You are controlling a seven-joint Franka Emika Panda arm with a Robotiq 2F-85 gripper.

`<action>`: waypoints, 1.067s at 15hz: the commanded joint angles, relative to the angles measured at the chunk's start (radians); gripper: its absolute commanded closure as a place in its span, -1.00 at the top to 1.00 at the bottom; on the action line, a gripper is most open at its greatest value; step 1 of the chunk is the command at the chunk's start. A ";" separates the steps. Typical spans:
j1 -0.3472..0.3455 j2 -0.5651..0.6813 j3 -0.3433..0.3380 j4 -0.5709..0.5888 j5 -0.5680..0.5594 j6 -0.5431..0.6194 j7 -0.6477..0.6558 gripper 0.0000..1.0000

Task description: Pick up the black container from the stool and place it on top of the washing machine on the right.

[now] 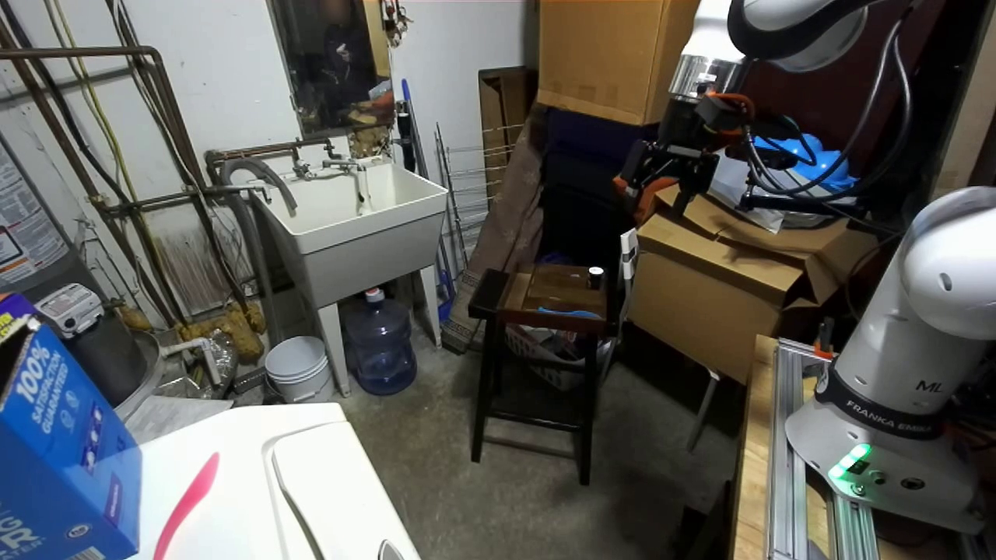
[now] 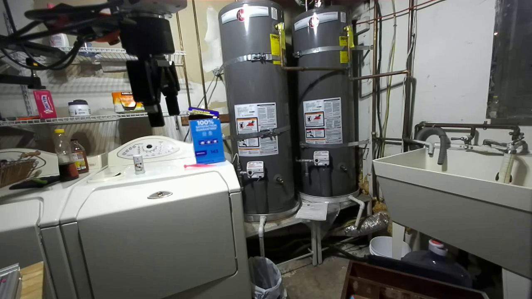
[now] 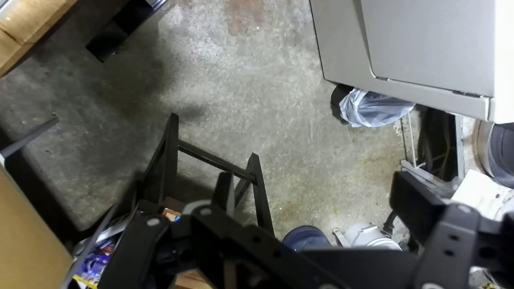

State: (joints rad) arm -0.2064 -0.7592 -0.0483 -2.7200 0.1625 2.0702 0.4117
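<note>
The small black container (image 1: 595, 279) with a white top stands upright on the stool's brownish seat, near its back right corner in an exterior view. The dark four-legged stool (image 1: 554, 314) also shows in part in an exterior view (image 2: 399, 281) and in the wrist view (image 3: 260, 196). The container is hidden or unclear in the wrist view. The white washing machine (image 1: 233, 443) has a pink-red streak on top; its front shows in an exterior view (image 2: 158, 241) and the wrist view (image 3: 421, 52). My gripper (image 1: 660, 194) is open and empty (image 3: 319, 200), raised above the stool's height, beside the cardboard boxes.
A blue box (image 1: 70, 443) and a small white can (image 2: 139, 165) stand on the washing machine. An open cardboard box (image 1: 700, 288) stands beside the stool. A white sink (image 1: 373, 264), a water jug (image 1: 381, 342) and buckets (image 1: 296, 365) lie along the wall.
</note>
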 commanded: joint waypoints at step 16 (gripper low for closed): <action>-0.197 0.810 -0.204 0.623 -0.295 -0.085 0.144 1.00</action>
State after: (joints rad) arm -0.4292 -0.1046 -0.2238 -2.2879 -0.1107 2.0437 0.5036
